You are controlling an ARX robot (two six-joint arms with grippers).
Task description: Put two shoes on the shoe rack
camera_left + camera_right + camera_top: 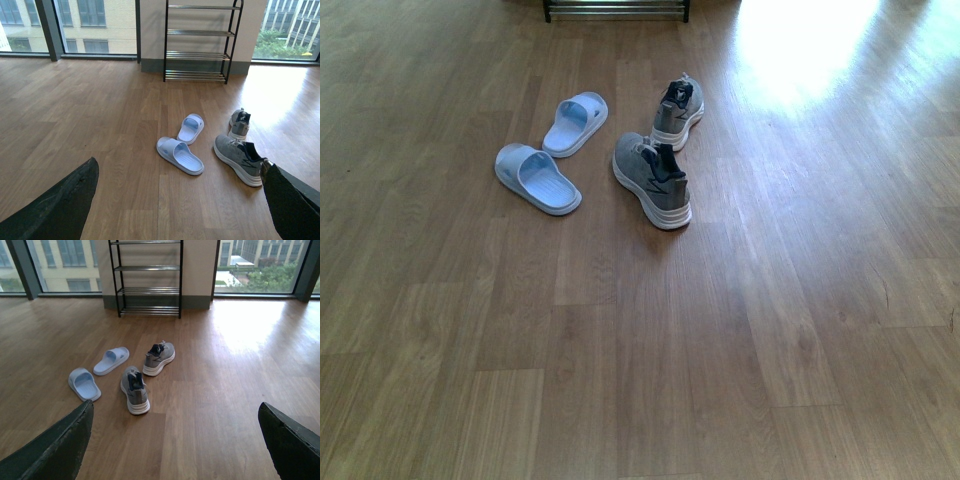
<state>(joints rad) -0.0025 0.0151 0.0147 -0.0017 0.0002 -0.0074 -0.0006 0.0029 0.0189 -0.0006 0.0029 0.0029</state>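
The wood floor (800, 350) was the biggest thing, with a bright patch of light on it at the far right. The rack (147, 290) stood at the far end against the wall, between big windows. It had black posts and shiny rods, and its shelves had no shoes on them.

Both grey shoes sat on the floor, well apart from the rack. The near shoe (652, 180) stood upright with its toe turned to the left and away from the robot. The far shoe (678, 112) stood just behind it, with its toe turned toward the rack. They were just beside each other. I could not tell if they touched.

Two light blue slippers (537, 178) lay to the left of the shoes.

The left fingers (65, 200) were spread wide apart and had hold of nothing. The right fingers (55, 445) were spread wide too, and nothing was between them. Both sets were up off the floor and touched no shoe.
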